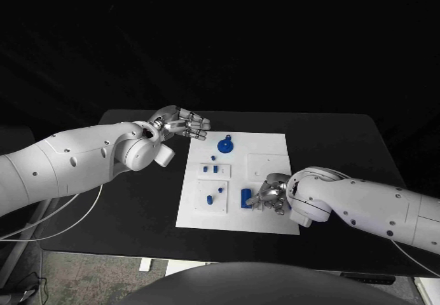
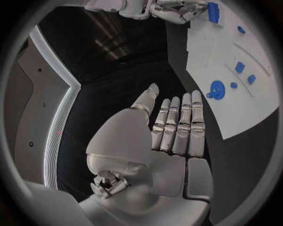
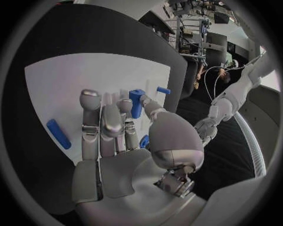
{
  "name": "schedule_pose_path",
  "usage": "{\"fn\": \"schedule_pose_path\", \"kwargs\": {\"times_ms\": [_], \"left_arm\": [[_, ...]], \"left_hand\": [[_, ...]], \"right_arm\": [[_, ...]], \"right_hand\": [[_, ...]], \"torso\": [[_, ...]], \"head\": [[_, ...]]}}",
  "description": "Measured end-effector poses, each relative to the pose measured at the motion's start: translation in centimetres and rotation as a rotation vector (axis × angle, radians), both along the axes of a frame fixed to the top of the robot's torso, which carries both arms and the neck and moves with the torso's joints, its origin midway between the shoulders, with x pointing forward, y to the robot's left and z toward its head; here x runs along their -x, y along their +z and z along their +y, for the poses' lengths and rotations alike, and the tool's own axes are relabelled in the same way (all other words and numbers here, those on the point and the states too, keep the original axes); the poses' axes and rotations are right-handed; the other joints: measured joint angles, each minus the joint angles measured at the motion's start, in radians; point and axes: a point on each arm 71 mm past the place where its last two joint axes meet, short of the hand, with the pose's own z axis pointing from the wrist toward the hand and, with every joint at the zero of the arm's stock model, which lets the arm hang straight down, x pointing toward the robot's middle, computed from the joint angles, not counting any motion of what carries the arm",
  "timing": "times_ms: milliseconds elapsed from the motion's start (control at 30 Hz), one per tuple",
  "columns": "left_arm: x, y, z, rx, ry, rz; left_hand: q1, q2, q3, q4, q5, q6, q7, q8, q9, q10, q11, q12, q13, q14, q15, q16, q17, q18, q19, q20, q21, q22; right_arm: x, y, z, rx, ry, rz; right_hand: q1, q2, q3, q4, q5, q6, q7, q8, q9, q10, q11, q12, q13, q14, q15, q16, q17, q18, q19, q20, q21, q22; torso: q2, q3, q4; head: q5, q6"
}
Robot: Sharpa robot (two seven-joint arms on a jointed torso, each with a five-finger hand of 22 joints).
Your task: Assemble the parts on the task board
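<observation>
The white task board (image 1: 266,222) lies mid-table. My right hand (image 1: 272,194) rests low over its near right part. Its thumb and a fingertip pinch an upright blue part (image 3: 137,102), which stands at the fingertips (image 1: 246,198) and appears beside that hand in the left wrist view (image 2: 212,12). My left hand (image 1: 184,122) hovers beyond the board's far left corner with its fingers (image 2: 179,125) straight and nothing in it. A round blue part with a tab (image 1: 226,146) sits at the board's far end (image 2: 216,89).
Small blue parts lie in the board's left panels (image 1: 211,169) (image 1: 209,199). An oblong blue part (image 3: 58,133) lies flat on the board beside my right hand's fingers. Black table (image 1: 137,203) surrounds the board on all sides.
</observation>
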Motion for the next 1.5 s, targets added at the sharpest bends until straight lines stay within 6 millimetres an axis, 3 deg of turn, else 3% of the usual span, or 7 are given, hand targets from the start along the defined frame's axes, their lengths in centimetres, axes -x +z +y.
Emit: {"fn": "schedule_pose_path", "kwargs": {"times_ms": [333,500,733,867,1033,1267,1500], "left_arm": [[-0.01,-0.02,0.01,-0.001,-0.001,0.002],[-0.02,-0.03,-0.02,-0.001,-0.002,0.003],[-0.03,-0.05,0.02,-0.001,-0.002,0.004],[-0.03,-0.06,0.04,-0.002,-0.002,0.005],[-0.02,-0.08,0.04,-0.002,-0.003,0.006],[-0.02,-0.1,0.05,-0.002,-0.004,0.007],[-0.01,-0.12,0.03,-0.002,-0.005,0.008]], "left_hand": [[0.0,0.0,0.003,0.003,0.0,0.0,0.0,0.0,0.0,0.0,0.0,0.0,0.0,0.0,0.0,0.0,0.0,0.0,0.0,0.0,0.0,-0.001],[0.0,0.0,0.003,0.003,0.0,0.0,0.0,0.0,0.0,0.0,0.0,0.0,0.0,0.0,0.0,0.0,0.0,0.0,0.0,0.0,0.0,-0.001],[-0.004,0.004,0.003,0.003,0.0,0.0,0.0,0.0,0.0,0.0,0.0,0.0,0.0,0.0,0.0,0.0,0.0,0.0,0.0,0.0,0.0,-0.001],[-0.004,0.004,0.003,0.003,0.0,0.0,0.0,0.0,0.0,0.0,0.0,0.0,0.0,0.0,0.0,0.0,0.0,0.0,0.0,0.0,0.0,-0.001],[-0.004,0.004,0.003,0.003,0.0,0.0,0.0,0.0,0.0,0.0,0.0,0.0,0.0,0.0,0.0,0.0,0.0,0.0,0.0,0.0,0.0,-0.001],[-0.004,0.004,0.003,0.003,0.0,0.0,0.0,0.0,0.0,0.0,0.0,0.0,0.0,0.0,0.0,0.0,0.0,0.0,0.0,0.0,0.0,-0.001],[-0.004,0.004,0.003,0.003,0.0,0.0,0.0,0.0,0.0,0.0,0.0,0.0,0.0,0.0,0.0,0.0,0.0,0.0,0.0,0.0,0.0,-0.001]], "right_arm": [[-0.1,0.04,0.19,0.022,0.021,-0.032],[-0.03,-0.01,0.17,0.021,0.028,-0.038],[0.31,-0.25,0.03,-0.004,0.036,-0.034],[0.38,-0.27,-0.09,-0.023,0.036,-0.033],[0.42,-0.24,-0.13,-0.041,0.038,-0.035],[0.47,-0.21,-0.09,-0.055,0.043,-0.035],[0.48,-0.23,-0.04,-0.049,0.052,-0.032]], "right_hand": [[0.0,0.0,-0.003,-0.003,0.01,0.0,0.0,0.0,0.001,0.004,-0.004,0.0,0.0,0.0,0.0,0.0,0.0,0.0,0.0,0.0,0.0,0.0],[-0.006,-0.015,-0.02,0.012,0.012,0.001,-0.002,0.0,0.001,0.004,-0.004,0.003,0.001,0.0,0.0,0.0,-0.002,0.0,0.0,0.0,0.0,0.0],[0.003,-0.053,-0.104,0.096,0.015,0.001,-0.002,0.0,0.003,0.007,0.0,0.008,0.006,0.0,0.0,0.0,-0.003,0.0,0.0,0.0,0.004,0.0],[0.011,-0.061,-0.155,0.146,0.015,0.001,-0.002,0.0,0.009,0.007,0.0,0.008,0.008,0.0,0.0,0.001,-0.003,0.0,0.0,0.0,0.01,0.0],[0.017,-0.067,-0.187,0.173,0.019,0.001,-0.002,0.0,0.012,0.007,0.0,0.013,0.012,0.0,0.0,0.005,-0.003,0.0,0.0,0.0,0.017,0.0],[0.042,-0.053,-0.197,0.147,0.046,0.001,-0.002,0.0,0.015,0.007,0.0,0.013,0.012,0.0,0.0,0.005,-0.003,0.0,0.0,0.0,0.021,0.0],[0.085,-0.01,-0.143,0.045,0.077,0.002,-0.002,0.003,-0.001,0.007,0.0,0.013,0.012,0.0,0.0,0.005,-0.003,0.0,0.0,0.0,0.025,0.0]], "torso": [[0.0,0.0,0.0002],[0.0,0.0,0.0001],[0.0,-0.0002,0.0002],[0.0,-0.0002,0.0003],[0.0,-0.0007,0.0003],[0.0,-0.0008,0.0003],[0.0,-0.0008,0.0002]], "head": [[-0.001,0.0],[-0.002,0.0],[-0.001,0.0],[0.0,0.0],[0.002,0.0],[0.004,0.0],[0.003,0.0]]}}
